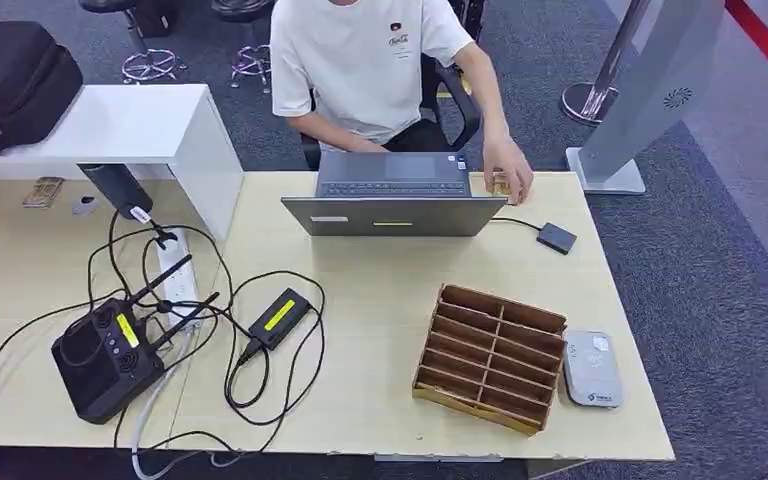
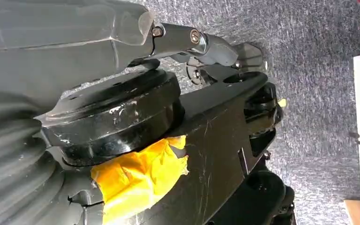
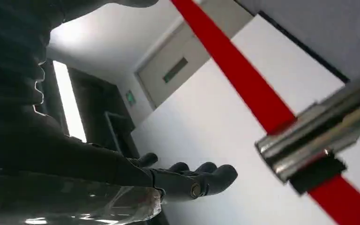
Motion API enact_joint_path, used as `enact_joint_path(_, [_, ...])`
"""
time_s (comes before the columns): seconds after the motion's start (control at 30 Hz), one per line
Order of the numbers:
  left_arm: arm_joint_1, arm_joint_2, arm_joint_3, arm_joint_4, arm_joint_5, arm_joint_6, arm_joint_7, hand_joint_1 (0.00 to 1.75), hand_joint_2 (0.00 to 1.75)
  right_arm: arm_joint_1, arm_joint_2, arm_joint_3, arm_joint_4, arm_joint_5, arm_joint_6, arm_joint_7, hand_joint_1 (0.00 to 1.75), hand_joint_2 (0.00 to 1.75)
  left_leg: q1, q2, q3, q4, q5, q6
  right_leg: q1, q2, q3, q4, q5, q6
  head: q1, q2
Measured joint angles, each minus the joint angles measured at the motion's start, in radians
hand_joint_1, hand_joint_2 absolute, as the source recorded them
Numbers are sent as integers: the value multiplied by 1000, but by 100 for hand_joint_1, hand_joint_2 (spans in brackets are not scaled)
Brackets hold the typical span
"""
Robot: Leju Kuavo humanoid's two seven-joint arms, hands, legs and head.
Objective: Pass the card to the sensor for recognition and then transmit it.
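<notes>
The grey card sensor [image 1: 592, 368] lies flat near the table's front right corner, right beside a wooden slotted holder [image 1: 493, 356]. I cannot make out a card in the holder's slots. A person's hand [image 1: 508, 178] rests on a small tan item at the laptop's right end; what it is I cannot tell. My right hand [image 3: 187, 180] is raised off the table, its fingers stretched out and slightly apart with nothing in them. My left hand [image 2: 201, 44] hangs low over the carpet, its fingers extended and empty.
A person in a white shirt sits behind an open laptop [image 1: 393, 200] at the far edge. A small black box [image 1: 556, 238] lies right of the laptop. A black controller [image 1: 105, 355], a power strip and tangled cables cover the table's left. A red barrier belt [image 3: 243, 79] runs near my right hand.
</notes>
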Motion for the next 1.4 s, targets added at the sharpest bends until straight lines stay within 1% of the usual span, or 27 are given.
enact_joint_path(0.07, [-1, 0, 0, 0, -1, 0, 3, 0, 175, 0, 33, -17, 29, 13, 3, 16, 0, 175, 0, 1, 0, 0, 0, 0, 0, 0, 0, 0, 0, 0, 0, 0])
enact_joint_path(0.13, [-2, 0, 0, 0, -5, -1, 12, 0, 175, -1, 69, -29, 50, 26, 24, 40, 0, 175, 0, 1, 1, -1, 0, 0, 1, 1, 0, 0, 0, 0, 0, 0])
enact_joint_path(0.23, [-5, -2, 0, 0, -8, -1, 30, 0, 175, -4, 153, -44, 75, 43, 61, 76, 0, 175, 1, 2, 1, -1, 0, 0, 1, 2, 1, 0, 0, 0, 1, 0])
enact_joint_path(0.33, [-6, -3, 0, 0, -10, -1, 32, 0, 175, -4, 224, -50, 91, 51, 60, 101, 0, 175, 1, 3, 2, -1, 0, 0, 0, 2, 1, 1, 0, 0, -1, 0])
enact_joint_path(0.4, [-6, -3, 0, 0, -10, -1, 34, 0, 175, -5, 253, -52, 100, 51, 66, 101, 0, 175, 0, 3, 2, -2, 0, 0, 0, 3, 1, 1, 0, 0, -1, 0])
enact_joint_path(0.47, [-7, -3, 0, 0, -10, 0, 44, 0, 175, -9, 282, -63, 105, 47, 95, 92, 0, 175, 1, 4, 2, -2, 0, -1, 1, 4, 1, 1, 0, -1, 0, 0])
enact_joint_path(0.53, [-8, -3, 0, 0, -10, 0, 63, 0, 175, -14, 335, -81, 110, 24, 116, 78, 0, 175, 2, 4, 3, -2, 1, -2, 2, 4, 1, 1, 0, -1, 0, 0])
enact_joint_path(0.57, [-9, -3, 0, 0, -10, 1, 74, 0, 175, -17, 374, -91, 115, 15, 124, 79, 0, 175, 2, 4, 3, -2, 0, -2, 2, 4, 1, 1, 0, -1, 0, 0])
enact_joint_path(0.67, [-12, -3, 0, 0, -11, 2, 85, 0, 175, -22, 464, -102, 125, 9, 123, 90, 0, 175, 1, 4, 3, -2, 0, -2, 0, 4, 1, 3, -1, -1, 1, 0])
enact_joint_path(0.7, [-12, -3, 0, 0, -11, 2, 85, 0, 175, -24, 479, -105, 127, 9, 124, 92, 0, 175, 1, 4, 3, -2, 1, -2, 0, 4, 1, 3, -1, -1, -2, 0])
enact_joint_path(0.73, [-12, -3, 0, 0, -11, 2, 85, 0, 175, -26, 496, -109, 129, 9, 124, 93, 0, 175, 1, 5, 3, -2, 1, -2, 0, 4, 1, 3, -1, -2, 0, 0])
enact_joint_path(0.8, [-12, -3, 0, 0, -11, 3, 86, 0, 175, -28, 512, -116, 131, 9, 127, 95, 0, 175, 1, 5, 3, -2, 1, -2, 1, 4, 1, 3, -1, -2, 0, 0])
enact_joint_path(0.9, [-14, -3, 1, 0, -13, 7, 105, 0, 175, -33, 540, -129, 132, -2, 166, 82, 0, 175, 1, 5, 3, -2, 1, -3, 1, 4, 1, 3, -1, -2, 0, 0])
enact_joint_path(0.97, [-16, -5, 1, 0, -11, 25, 120, 0, 175, -37, 575, -139, 134, -14, 181, 77, 0, 175, 1, 5, 3, -2, 1, -3, 1, 4, 1, 3, -1, -2, -1, 0])
enact_joint_path(1.07, [-17, -26, 6, 0, -10, 69, 140, 0, 175, -44, 655, -158, 139, -32, 199, 76, 0, 175, 2, 6, 3, -2, 1, -4, 2, 4, 1, 3, 0, -2, 0, 0])
enact_joint_path(1.13, [-17, -28, 7, 0, -10, 72, 151, 0, 175, -49, 709, -165, 144, -42, 218, 75, 0, 175, 2, 5, 4, -2, 1, -4, 1, 4, 1, 4, 0, -2, 0, 0])
enact_joint_path(1.23, [-19, -29, 11, 0, -7, 72, 166, 0, 175, -56, 786, -198, 148, -104, 241, 53, 0, 175, 2, 6, 4, -3, 2, -5, 2, 4, 1, 4, -1, -4, 0, 0])
enact_joint_path(1.27, [-19, -29, 15, 0, -6, 72, 166, 0, 0, -58, 809, -211, 148, -116, 245, 46, 0, 175, 2, 6, 4, -3, 2, -5, 2, 4, 1, 5, -1, -4, 0, 0])
enact_joint_path(1.33, [-19, -28, 18, 0, -5, 74, 166, 0, 0, -63, 854, -231, 150, -134, 254, 45, 0, 175, 2, 6, 4, -3, 2, -6, 2, 4, 1, 5, -1, -5, 0, 0])
enact_joint_path(1.37, [-19, -28, 19, 0, -3, 83, 166, 0, 0, -66, 884, -241, 151, -140, 249, 52, 0, 175, 2, 6, 4, -3, 2, -8, 2, 4, 0, 5, -1, -5, 0, 0])
enact_joint_path(1.4, [-19, -29, 22, 0, 1, 93, 165, 0, 175, -68, 908, -250, 151, -141, 240, 63, 0, 0, 2, 6, 4, -3, 2, -8, 2, 4, 0, 5, -1, -5, 0, 0])
